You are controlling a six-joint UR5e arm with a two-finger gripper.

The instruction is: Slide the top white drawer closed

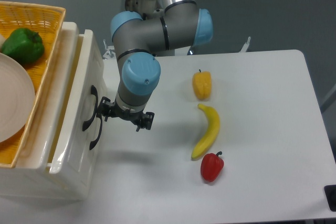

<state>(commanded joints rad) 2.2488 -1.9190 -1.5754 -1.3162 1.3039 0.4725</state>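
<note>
While the arm (157,30) reaches down from twelve o'clock, its end effector (126,116) hangs at the counter's (262,129) left side, just beside the top white drawer (79,129), which lies at nine o'clock from it. That drawer sits at the frame's left, its glossy front panel facing the end effector and its black handle (93,121) very close to the fingers; whether they touch cannot be told. The fingers are spread apart. Above the drawer rests a yellow basket (39,17) holding a green pepper (22,45) and a white plate (13,103). At three o'clock from the end effector lie a yellow pepper (202,85), a banana (207,131) and a red pepper (212,167).
</note>
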